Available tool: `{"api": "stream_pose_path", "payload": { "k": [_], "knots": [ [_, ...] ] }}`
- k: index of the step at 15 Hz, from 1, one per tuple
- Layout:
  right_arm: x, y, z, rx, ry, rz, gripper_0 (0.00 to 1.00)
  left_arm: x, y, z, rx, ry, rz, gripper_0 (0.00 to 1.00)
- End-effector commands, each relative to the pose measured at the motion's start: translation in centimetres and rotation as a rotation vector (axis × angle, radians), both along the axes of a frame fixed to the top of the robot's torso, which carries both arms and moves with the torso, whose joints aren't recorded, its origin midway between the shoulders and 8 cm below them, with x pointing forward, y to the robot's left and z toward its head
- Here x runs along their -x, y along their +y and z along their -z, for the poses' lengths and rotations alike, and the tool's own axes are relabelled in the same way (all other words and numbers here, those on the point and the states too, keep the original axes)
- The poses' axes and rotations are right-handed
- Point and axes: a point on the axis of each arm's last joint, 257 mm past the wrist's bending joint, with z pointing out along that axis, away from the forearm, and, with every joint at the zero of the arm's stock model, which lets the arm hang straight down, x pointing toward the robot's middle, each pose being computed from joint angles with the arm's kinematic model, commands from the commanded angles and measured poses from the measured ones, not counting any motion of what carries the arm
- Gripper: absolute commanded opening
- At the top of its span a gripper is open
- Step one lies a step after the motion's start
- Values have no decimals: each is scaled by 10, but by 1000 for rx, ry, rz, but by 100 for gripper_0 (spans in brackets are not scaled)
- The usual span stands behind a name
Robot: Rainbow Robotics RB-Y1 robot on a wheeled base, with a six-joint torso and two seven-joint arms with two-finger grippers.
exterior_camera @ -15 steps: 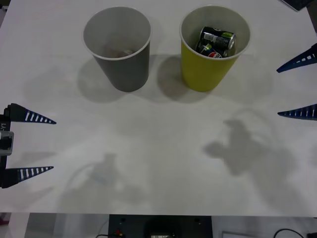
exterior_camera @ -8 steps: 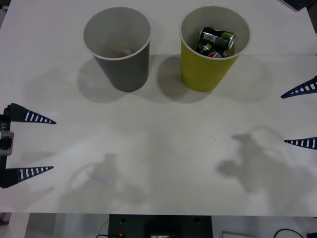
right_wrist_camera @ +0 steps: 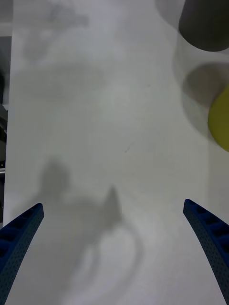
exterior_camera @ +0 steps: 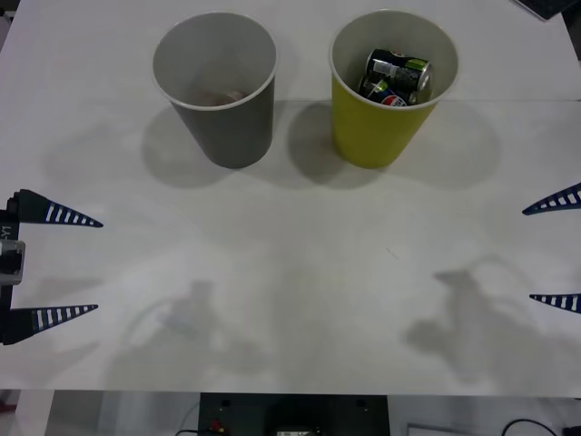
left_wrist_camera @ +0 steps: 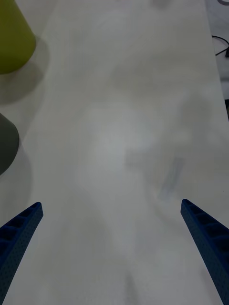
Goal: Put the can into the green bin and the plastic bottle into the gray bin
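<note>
The can, dark with a yellow-green band, lies inside the green bin at the table's back right, on top of a Pepsi can. The gray bin stands to its left; a faint brownish shape lies at its bottom, and I cannot tell whether it is the plastic bottle. My right gripper hangs open and empty at the table's right edge, well in front of the green bin. At the left edge my left gripper is open and empty too.
The white table stretches bare between the two grippers. The right wrist view shows the gray bin and green bin off to one side; the left wrist view shows the green bin and gray bin.
My right gripper has drawn back from beside the green bin toward the table's front right, staying open. The left gripper has not moved.
</note>
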Motion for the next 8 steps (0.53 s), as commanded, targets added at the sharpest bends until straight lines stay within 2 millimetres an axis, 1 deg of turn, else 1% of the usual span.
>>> {"api": "stream_pose_path", "payload": {
  "k": [1, 5, 8],
  "knots": [
    [2, -3, 10, 2, -3, 12, 100, 0, 0, 0, 0, 0, 0, 100],
    [0, -9, 15, 9, -21, 28, 100, 0, 0, 0, 0, 0, 0, 100],
    [0, -9, 15, 11, -23, 26, 100, 0, 0, 0, 0, 0, 0, 100]
  ]
}}
